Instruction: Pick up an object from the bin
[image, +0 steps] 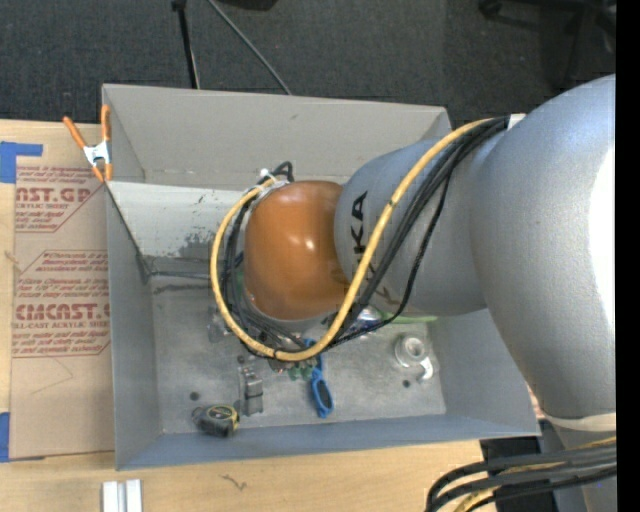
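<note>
Looking down into a grey metal bin, with my arm coming in from the right. At the near left of the floor lies a small dark object with a yellow patch. Just right of it, a little farther in, is a small grey metal piece. Above the middle of the floor hangs my wrist's rounded orange cover, ringed by yellow and black cables. My gripper sits under that cover, and I cannot tell whether it is open or closed, or whether it has hold of anything. Closest to the cover's near edge are the grey piece, a scrap of green and a slim blue object. Further right, a shiny silver round thing lies on the floor beside my arm, apart from the blue one.
</note>
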